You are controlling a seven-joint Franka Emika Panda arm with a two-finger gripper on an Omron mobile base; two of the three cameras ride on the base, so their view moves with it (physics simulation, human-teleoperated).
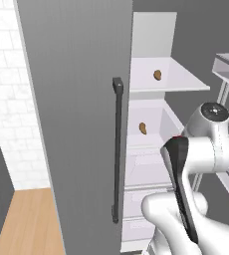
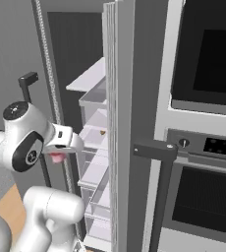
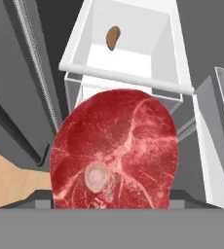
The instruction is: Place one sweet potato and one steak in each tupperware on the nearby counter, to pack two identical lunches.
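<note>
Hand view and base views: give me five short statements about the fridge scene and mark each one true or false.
1. A steak sits right in front of the hand camera. True.
2. A sweet potato lies on the upper fridge shelf. True.
3. The fridge door is shut. False: it stands open, with the shelves inside showing.
4. A second sweet potato lies lower in the fridge, below the first. True.
5. The fridge door's handle is white. False: it is a dark vertical bar.
</note>
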